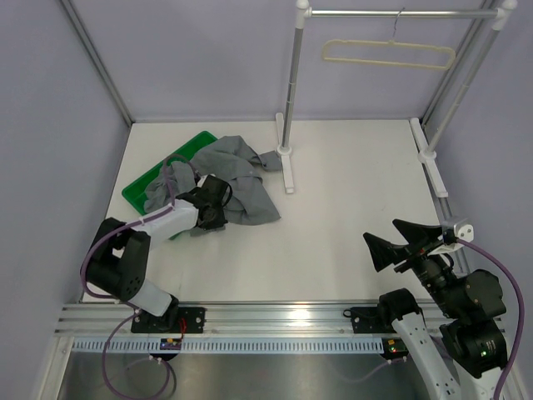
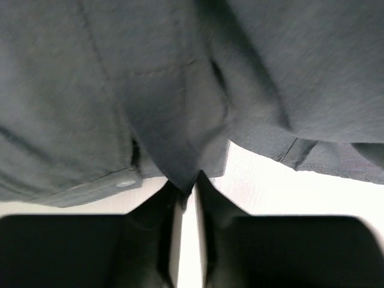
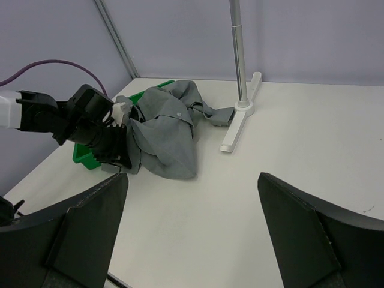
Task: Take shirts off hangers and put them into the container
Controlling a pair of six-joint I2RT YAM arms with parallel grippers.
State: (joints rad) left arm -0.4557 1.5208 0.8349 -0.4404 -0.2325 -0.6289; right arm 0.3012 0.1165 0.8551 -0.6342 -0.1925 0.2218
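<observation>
The grey shirt [image 1: 241,179] lies crumpled on the table, part of it over the green container [image 1: 133,193] and most of it spilling off to the right. My left gripper [image 1: 221,198] sits at the shirt's near edge. In the left wrist view its jaws [image 2: 190,183] stand almost together, pinching a fold of the shirt [image 2: 180,90] at the tips. The cream hanger [image 1: 387,54] hangs bare on the rail [image 1: 400,13]. My right gripper [image 1: 393,239] is open and holds nothing, raised at the near right, facing the shirt [image 3: 168,132] and container [image 3: 84,157].
The rack's left post and white foot [image 1: 286,167] stand just right of the shirt. Its right foot [image 1: 433,167] runs along the table's right edge. Purple walls close in the left and back sides.
</observation>
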